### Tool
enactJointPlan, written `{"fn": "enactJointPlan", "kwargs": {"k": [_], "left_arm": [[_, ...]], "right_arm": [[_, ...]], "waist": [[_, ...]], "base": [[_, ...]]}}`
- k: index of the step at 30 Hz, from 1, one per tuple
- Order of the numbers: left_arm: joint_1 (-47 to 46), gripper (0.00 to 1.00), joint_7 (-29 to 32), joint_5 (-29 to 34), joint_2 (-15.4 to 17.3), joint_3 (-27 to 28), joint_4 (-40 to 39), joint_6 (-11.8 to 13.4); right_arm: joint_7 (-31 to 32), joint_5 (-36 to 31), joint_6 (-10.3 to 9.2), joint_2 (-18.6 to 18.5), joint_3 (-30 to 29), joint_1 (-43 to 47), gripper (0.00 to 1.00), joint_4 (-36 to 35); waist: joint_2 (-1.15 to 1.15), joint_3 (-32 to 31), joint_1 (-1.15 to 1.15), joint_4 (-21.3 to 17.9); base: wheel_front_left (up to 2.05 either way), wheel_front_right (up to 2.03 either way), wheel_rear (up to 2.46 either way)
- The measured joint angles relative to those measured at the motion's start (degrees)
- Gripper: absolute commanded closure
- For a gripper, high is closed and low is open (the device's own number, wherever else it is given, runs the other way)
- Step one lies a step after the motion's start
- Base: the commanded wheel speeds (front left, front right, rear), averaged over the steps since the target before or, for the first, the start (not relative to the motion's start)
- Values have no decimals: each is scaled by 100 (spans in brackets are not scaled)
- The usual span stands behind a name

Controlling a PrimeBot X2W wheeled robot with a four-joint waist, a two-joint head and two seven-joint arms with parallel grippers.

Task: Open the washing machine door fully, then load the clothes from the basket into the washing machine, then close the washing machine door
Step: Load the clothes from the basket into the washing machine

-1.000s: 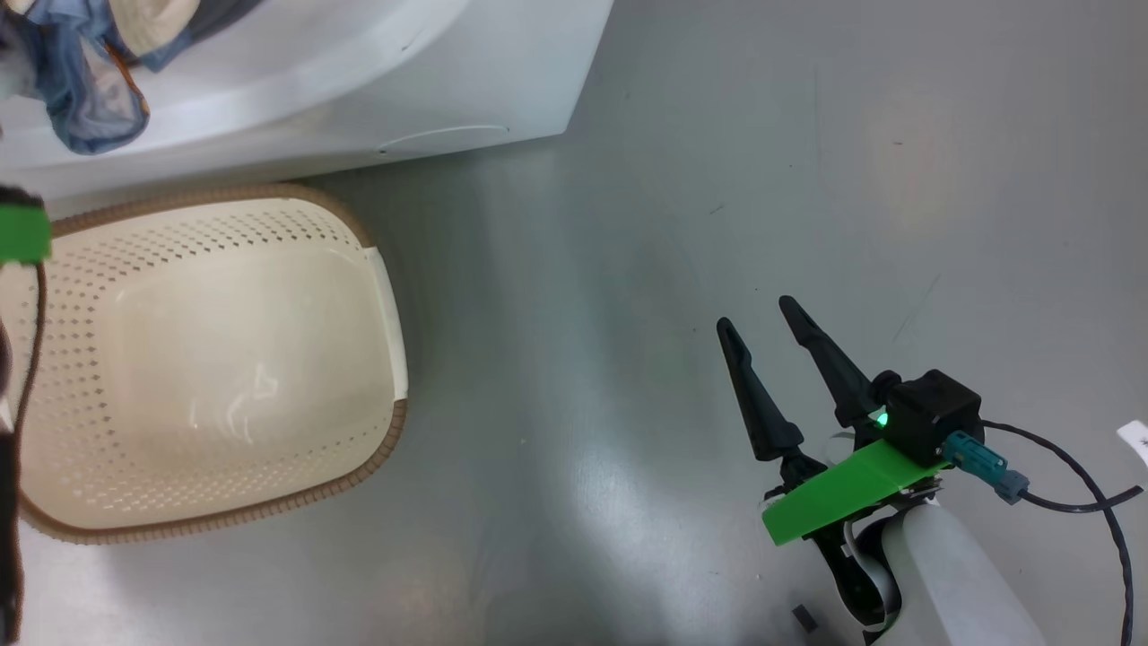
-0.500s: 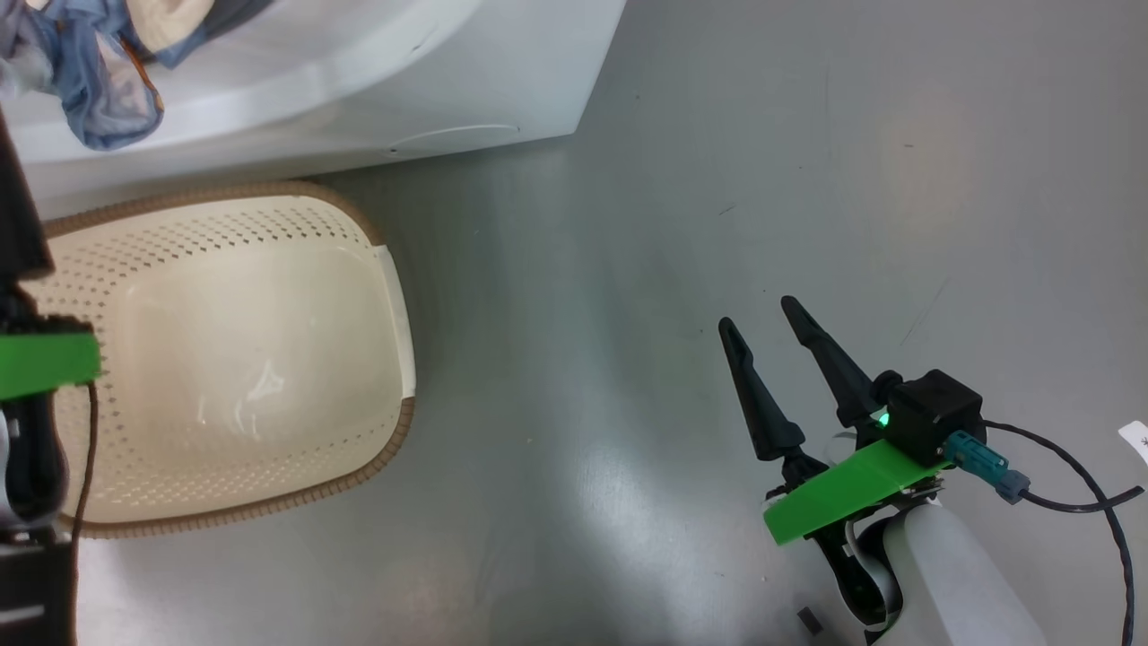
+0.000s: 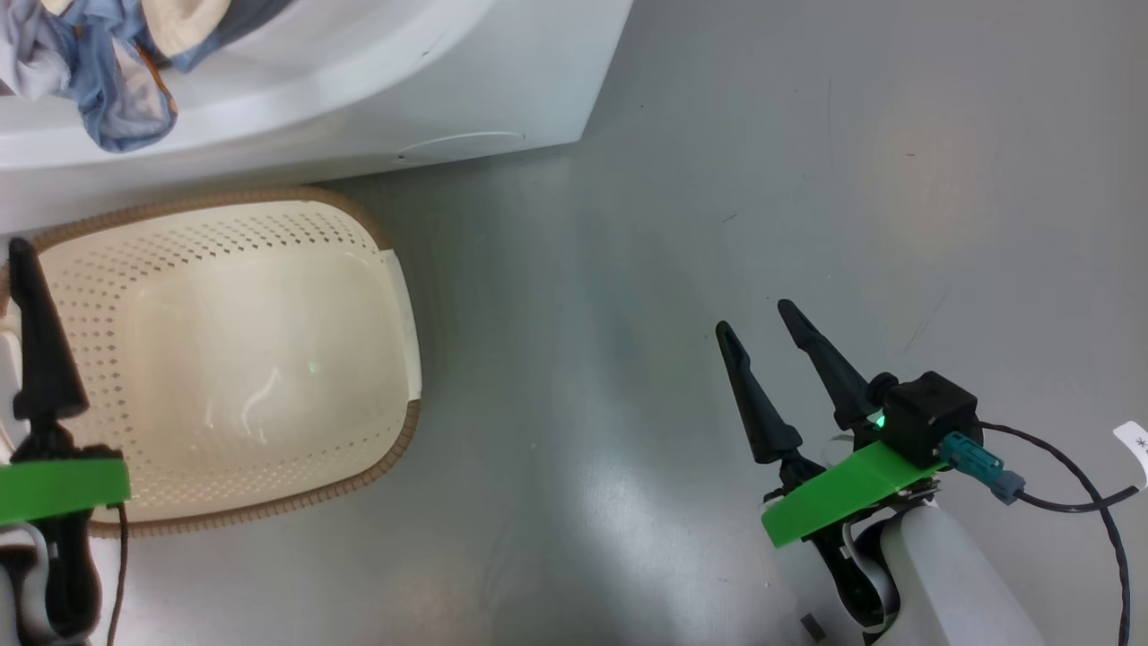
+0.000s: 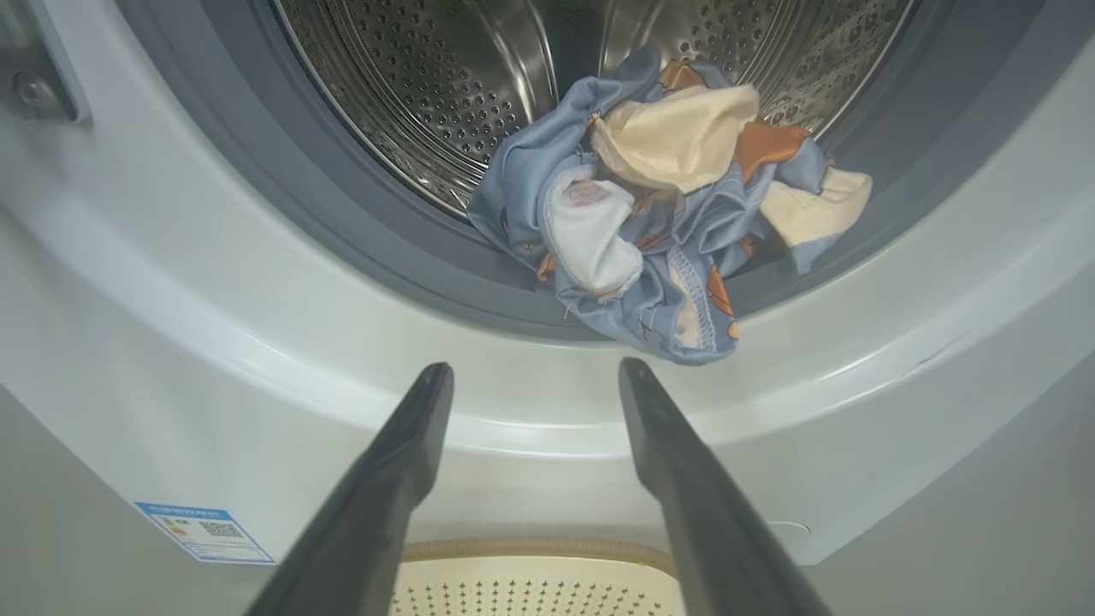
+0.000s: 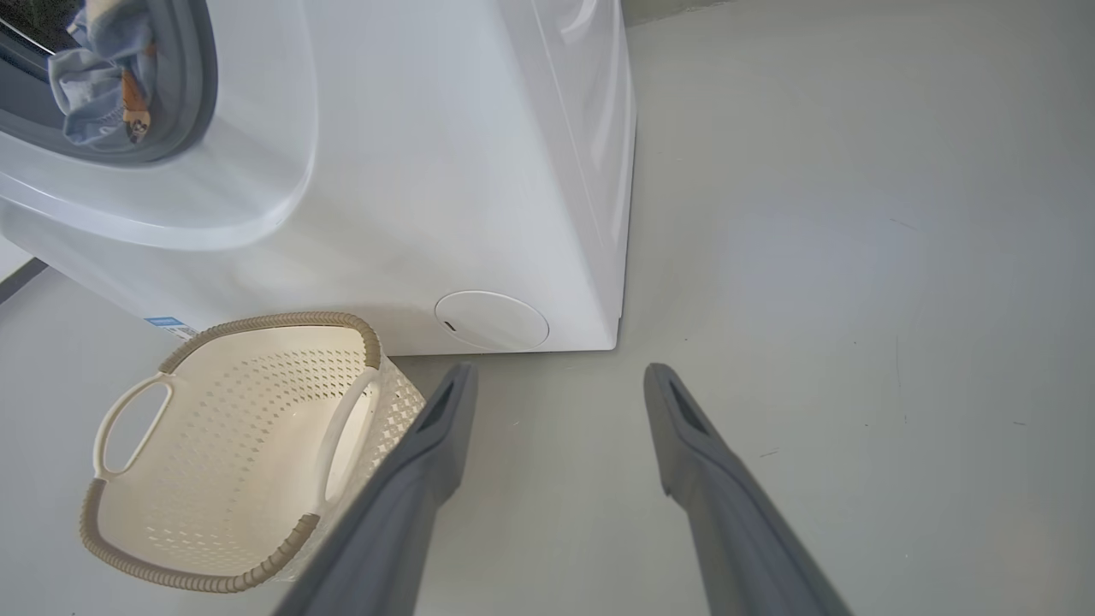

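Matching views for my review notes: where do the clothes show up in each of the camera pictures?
Head view: the clothes at the top left, draped over the washing machine opening.
Left wrist view: clothes upper centre, spilling over the grey ring.
Right wrist view: clothes in the top left corner.
Shared landmark: the basket on the floor below the opening.

I see the basket (image 3: 269,235) on the floor (image 3: 717,179) just before the washing machine (image 3: 502,81), and the clothes (image 4: 659,214) in its drum (image 4: 411,85), draped over the ring (image 4: 385,248).
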Motion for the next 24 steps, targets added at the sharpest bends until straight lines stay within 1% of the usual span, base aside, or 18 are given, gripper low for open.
{"fn": "enactJointPlan", "kwargs": {"k": [6, 24], "left_arm": [[332, 0, 0, 21, -129, 81, -52, 0], [1131, 0, 1, 178, -322, 236, -10, 0]], "right_arm": [[0, 0, 0, -1, 37, -56, 0, 38], [0, 2, 0, -1, 42, -61, 0, 60]], "waist": [[0, -22, 0, -16], [0, -66, 0, -92]], "base": [[0, 0, 0], [0, 0, 0]]}}
